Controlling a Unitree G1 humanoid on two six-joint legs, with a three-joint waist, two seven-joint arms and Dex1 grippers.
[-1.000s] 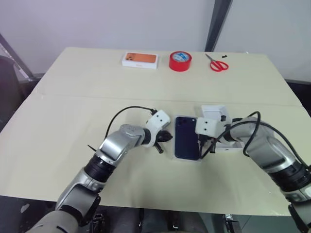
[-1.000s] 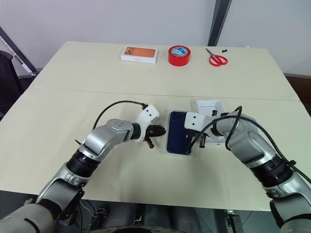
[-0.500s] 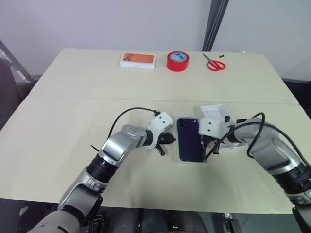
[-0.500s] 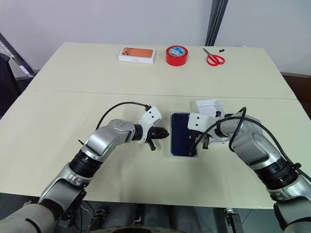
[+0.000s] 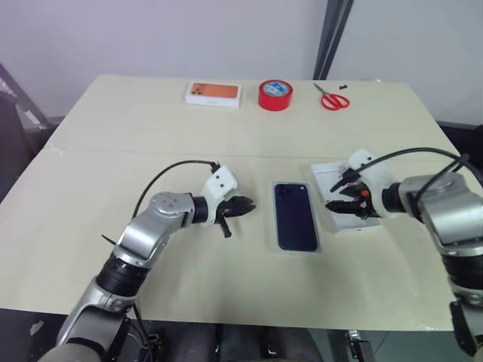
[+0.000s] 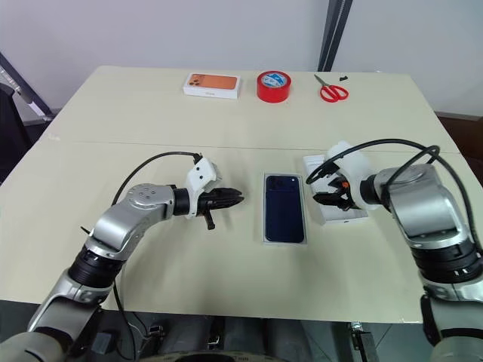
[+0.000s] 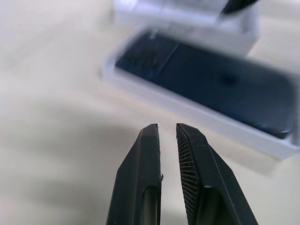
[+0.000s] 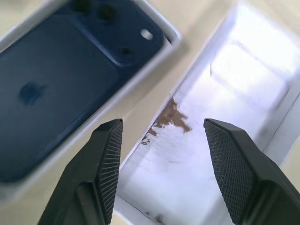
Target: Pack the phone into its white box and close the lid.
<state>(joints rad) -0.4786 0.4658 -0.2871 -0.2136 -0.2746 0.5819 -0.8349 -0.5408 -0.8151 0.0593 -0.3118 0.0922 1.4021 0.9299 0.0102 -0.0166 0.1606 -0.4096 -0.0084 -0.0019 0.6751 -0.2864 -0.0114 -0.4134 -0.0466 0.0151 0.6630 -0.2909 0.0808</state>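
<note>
The phone (image 5: pixel 296 216) lies flat inside the white box (image 6: pixel 284 240), back face up, its camera cluster at the far corner; the box's thin white rim shows all round it. The box sits near the middle of the pale worktop (image 5: pixel 113 173), on the near half. Just to the right of it, apart by a narrow strip of worktop, lies the lid (image 8: pixel 201 154), open side up, its plain white inner face showing a small brownish mark near one edge.

The right pincer (image 6: pixel 326 188) hovers over the lid's left part, its two black fingers (image 8: pixel 234 168) spread well apart and holding nothing. The left pincer (image 6: pixel 232 197) hangs to the left of the box, pointing towards it and clear of it; its fingers (image 7: pixel 140 183) stand almost together, with a thin slit between them and nothing clamped.

Along the far edge of the worktop, well apart from the box, stand a white carton printed with an orange phone (image 5: pixel 213 93), a roll of red tape (image 5: pixel 275 95) beside it, and red-handled scissors (image 5: pixel 333 98) further right.
</note>
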